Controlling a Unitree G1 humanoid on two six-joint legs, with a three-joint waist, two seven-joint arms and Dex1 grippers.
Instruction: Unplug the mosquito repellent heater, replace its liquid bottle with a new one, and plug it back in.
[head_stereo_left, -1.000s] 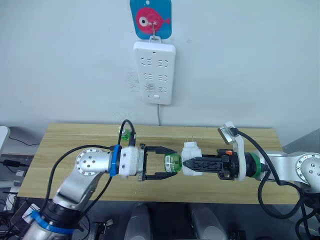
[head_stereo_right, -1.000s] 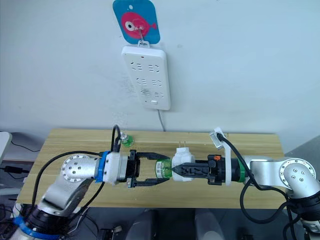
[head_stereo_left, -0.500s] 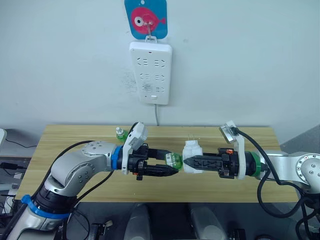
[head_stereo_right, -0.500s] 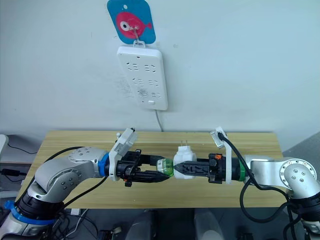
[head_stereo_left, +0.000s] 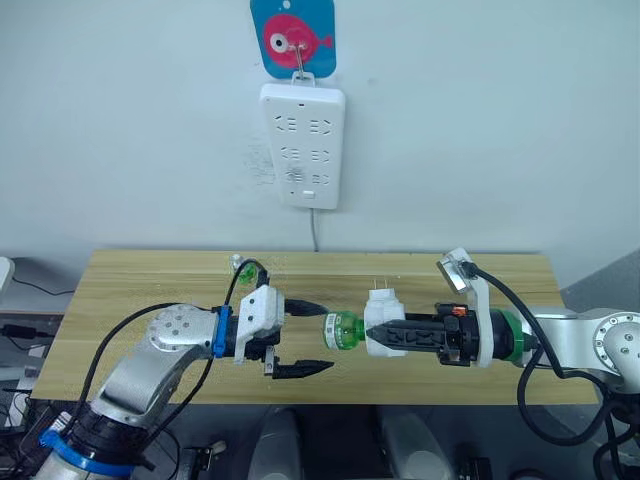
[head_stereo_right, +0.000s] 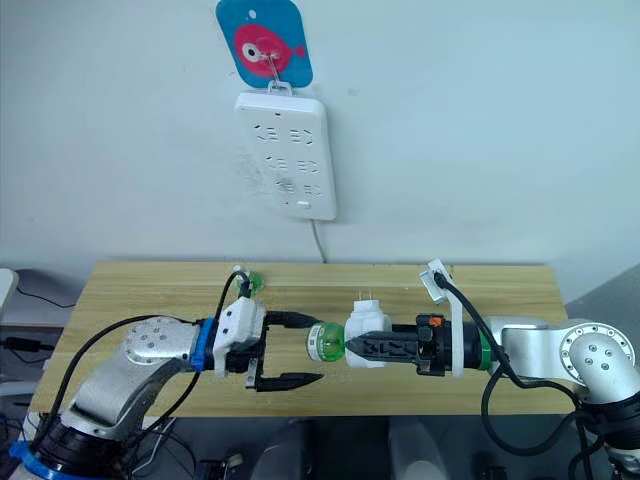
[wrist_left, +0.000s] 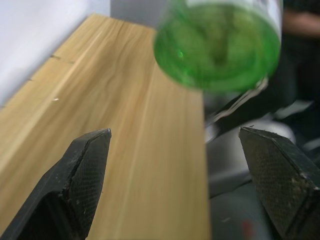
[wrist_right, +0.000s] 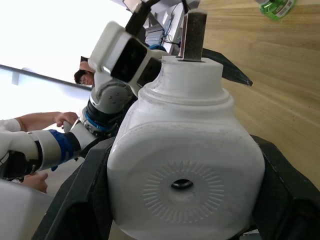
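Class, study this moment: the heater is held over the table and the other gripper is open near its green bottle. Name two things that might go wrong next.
1. The left gripper is open, its fingers apart from the green bottle; closing off-centre might knock it askew.
2. The right gripper alone holds the mosquito repellent heater above the table; a hard twist could shift the heater in its grip.

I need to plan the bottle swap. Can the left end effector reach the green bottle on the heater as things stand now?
Probably yes. The left end effector is open and faces the green bottle, which sticks out of the heater held by the right end effector. Nothing stands between them, only a small gap.
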